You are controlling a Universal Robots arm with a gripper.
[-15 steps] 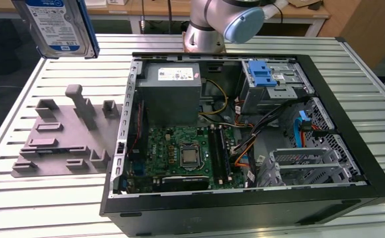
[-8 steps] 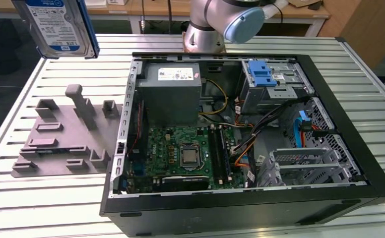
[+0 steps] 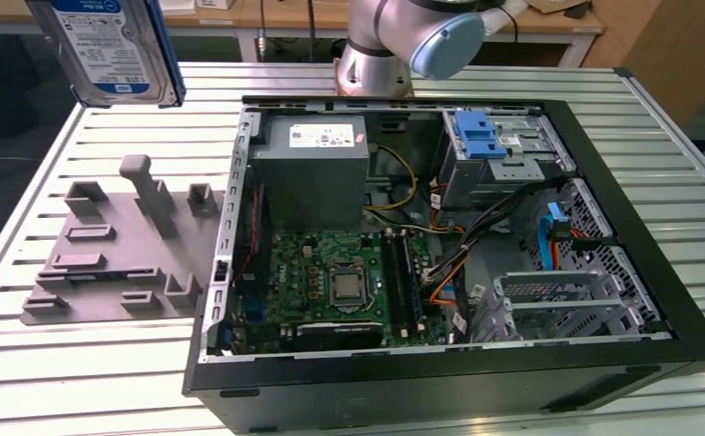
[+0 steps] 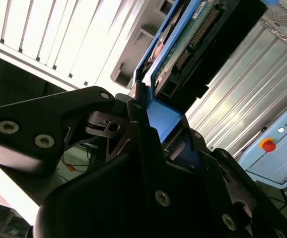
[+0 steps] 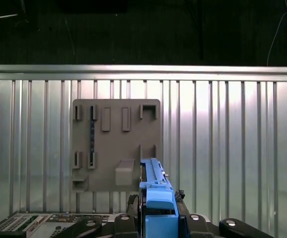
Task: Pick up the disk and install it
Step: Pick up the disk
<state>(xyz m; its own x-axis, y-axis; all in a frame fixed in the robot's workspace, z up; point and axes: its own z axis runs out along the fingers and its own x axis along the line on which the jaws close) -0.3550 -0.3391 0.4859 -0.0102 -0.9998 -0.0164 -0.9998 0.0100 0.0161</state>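
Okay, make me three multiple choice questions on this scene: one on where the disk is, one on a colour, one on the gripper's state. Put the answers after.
1. Where is the disk?
A. Seated in the computer case
B. Up in the air over the grey fixture plate
C. Lying flat on the slatted table

2. What colour is the disk's carrier frame?
A. Red
B. Yellow
C. Blue

3. What is the gripper doing?
A. Shut on the disk
B. Open and empty
C. Wide open above the disk

Answers:
1 B: the exterior view shows it raised off the table, and the first wrist view looks down past it onto the plate.
2 C: the frame is blue in both wrist views.
3 A: in the second wrist view the fingers clamp the frame.
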